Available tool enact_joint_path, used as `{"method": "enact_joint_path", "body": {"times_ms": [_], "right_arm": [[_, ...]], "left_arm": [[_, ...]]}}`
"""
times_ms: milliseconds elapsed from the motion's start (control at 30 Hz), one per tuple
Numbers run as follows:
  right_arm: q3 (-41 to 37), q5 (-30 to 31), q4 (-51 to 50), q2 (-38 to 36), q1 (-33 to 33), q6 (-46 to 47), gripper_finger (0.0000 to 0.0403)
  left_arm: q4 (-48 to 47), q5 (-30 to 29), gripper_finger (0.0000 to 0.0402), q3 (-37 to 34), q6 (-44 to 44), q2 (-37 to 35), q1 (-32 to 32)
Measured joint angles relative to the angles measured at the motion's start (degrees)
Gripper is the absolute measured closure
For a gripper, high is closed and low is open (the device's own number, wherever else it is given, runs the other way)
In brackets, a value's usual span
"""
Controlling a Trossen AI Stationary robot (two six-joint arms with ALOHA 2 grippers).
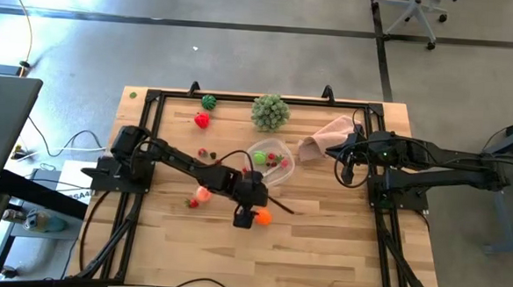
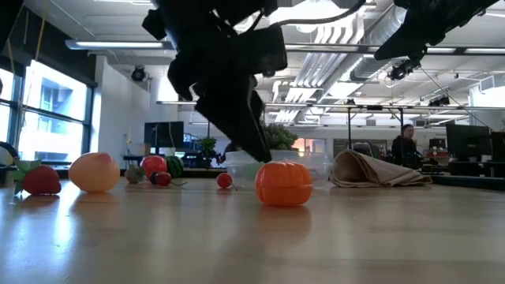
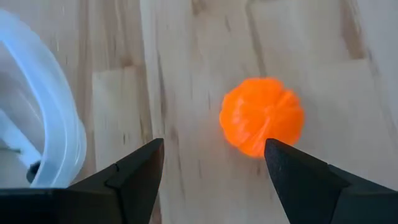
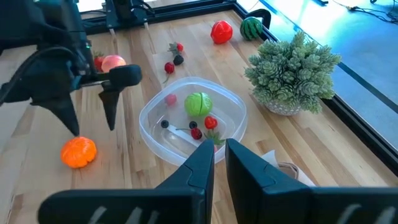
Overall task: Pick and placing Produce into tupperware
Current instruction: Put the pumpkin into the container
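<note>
1. Scanning from the table's left side, loose produce is found first: a dark green striped piece (image 1: 208, 101) and a red strawberry-like piece (image 1: 202, 120) lie near the far edge, while a peach-coloured piece (image 1: 203, 193) and a small red piece (image 1: 193, 203) lie nearer the front, beside the left arm.
2. The left gripper (image 1: 249, 215) is seen low over the wood near the table's middle, its fingers spread and nothing clamped between them. The orange fruit (image 3: 262, 124) is shown just ahead of the fingertips in the left wrist view, resting on the table and apart from both pads; the jaws are judged to be held apart so that they can be brought around it.
3. The tupperware (image 1: 289, 168) stands just beyond that gripper, toward the far edge, and several pieces are already held in it, a bright green one (image 4: 198, 103) and small red ones among them. Being so close, only a short carry is needed.
4. A pale green leafy ball (image 1: 270, 112) sits behind the container, near the far edge.
5. A pink cloth (image 1: 325, 136) lies crumpled to the container's right.
6. The right gripper (image 1: 347, 169) is parked at the right, beside the cloth, its fingers closed on nothing, kept clear of the working area.
</note>
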Motion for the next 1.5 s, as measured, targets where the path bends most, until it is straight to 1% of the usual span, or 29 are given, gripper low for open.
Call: {"method": "enact_joint_path", "body": {"times_ms": [167, 267, 400, 467, 533, 633, 900, 1167, 1233, 1500], "right_arm": [[0.0, 0.0, 0.0, 0.0, 0.0, 0.0, 0.0373], [0.0, 0.0, 0.0, 0.0, 0.0, 0.0, 0.0373], [0.0, 0.0, 0.0, 0.0, 0.0, 0.0, 0.0373], [0.0, 0.0, 0.0, 0.0, 0.0, 0.0, 0.0373], [0.0, -0.1, 0.0, 0.0, 0.0, 0.0, 0.0373], [0.0, -0.2, 0.0, 0.0, 0.0, 0.0, 0.0373], [0.0, -0.2, 0.0, 0.0, 0.0, 0.0, 0.0373], [0.0, -0.2, 0.0, 0.0, 0.0, 0.0, 0.0373], [0.0, -0.2, 0.1, 0.0, 0.0, 0.0, 0.0373], [0.0, -0.1, 0.0, 0.0, 0.0, 0.0, 0.0373]], "left_arm": [[1.9, 5.1, 0.0135, 0.0, 0.0, 0.8, -0.2], [4.1, 6.6, 0.0135, 0.2, 0.1, 1.0, -0.6], [4.0, 6.5, 0.0135, 0.0, 0.0, 1.8, -0.9], [5.9, 6.3, 0.0135, 0.3, -0.5, 2.7, -0.9], [4.6, 6.1, 0.0135, 0.0, -1.1, 3.1, -0.9], [7.5, 6.1, 0.0135, 0.2, -1.6, 4.3, -0.9], [8.6, 5.5, 0.0135, 0.1, -1.9, 4.8, -1.4], [12.5, 5.5, 0.0135, 0.2, -1.9, 6.8, -1.5], [11.4, 5.4, 0.0135, 0.0, -1.9, 6.9, -1.7], [11.9, 5.5, 0.0135, 0.1, -1.8, 7.3, -1.7]]}}
